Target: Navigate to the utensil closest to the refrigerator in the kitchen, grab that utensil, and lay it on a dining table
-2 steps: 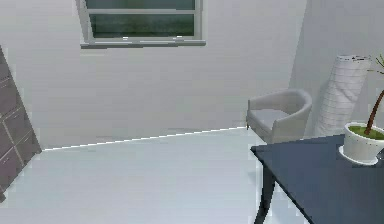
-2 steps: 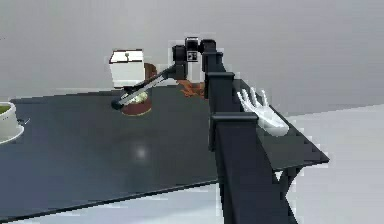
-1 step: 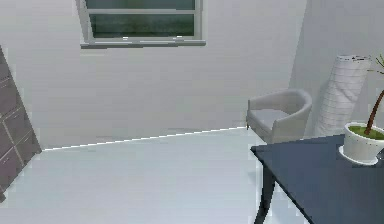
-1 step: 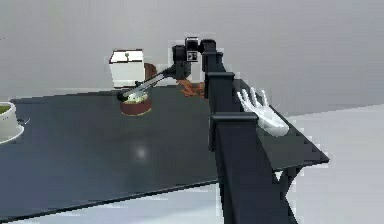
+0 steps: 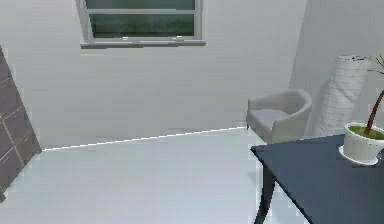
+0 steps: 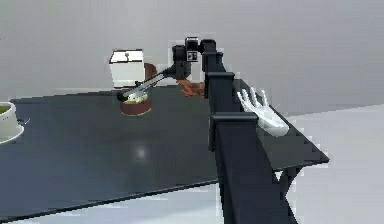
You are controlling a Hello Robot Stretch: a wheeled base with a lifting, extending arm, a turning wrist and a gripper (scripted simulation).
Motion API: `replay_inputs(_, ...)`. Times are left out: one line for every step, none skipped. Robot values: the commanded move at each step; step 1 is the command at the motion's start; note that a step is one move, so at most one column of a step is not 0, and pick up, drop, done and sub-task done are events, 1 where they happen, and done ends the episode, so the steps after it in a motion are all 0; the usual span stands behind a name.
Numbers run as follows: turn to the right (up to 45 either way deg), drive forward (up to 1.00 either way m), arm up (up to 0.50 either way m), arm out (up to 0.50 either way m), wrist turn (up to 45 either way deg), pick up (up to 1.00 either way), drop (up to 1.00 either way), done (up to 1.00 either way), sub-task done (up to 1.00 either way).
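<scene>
**op:** Dark table (image 6: 120, 160). White pot (image 6: 8, 120) well left of my gripper (image 6: 140, 93). At its tip there's a brown bowl (image 6: 136, 106) and a pale sliver (image 6: 131, 97), maybe the utensil. Hand statue (image 6: 262, 112) off right.

**reply:** Holding it?

**op:** Can't tell, fingers neither. Stretched over the table to lay it down, I'd guess.

We are seeing the dark table (image 6: 120, 165) carrying a white pot (image 6: 6, 122), a brown bowl (image 6: 134, 108) — and a hand statue (image 6: 262, 112).
</scene>
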Motion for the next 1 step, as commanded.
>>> replay_inputs(0.0, 0.00, 0.00, 0.00, 0.0, 0.00, 1.00, 0.00, 0.00)
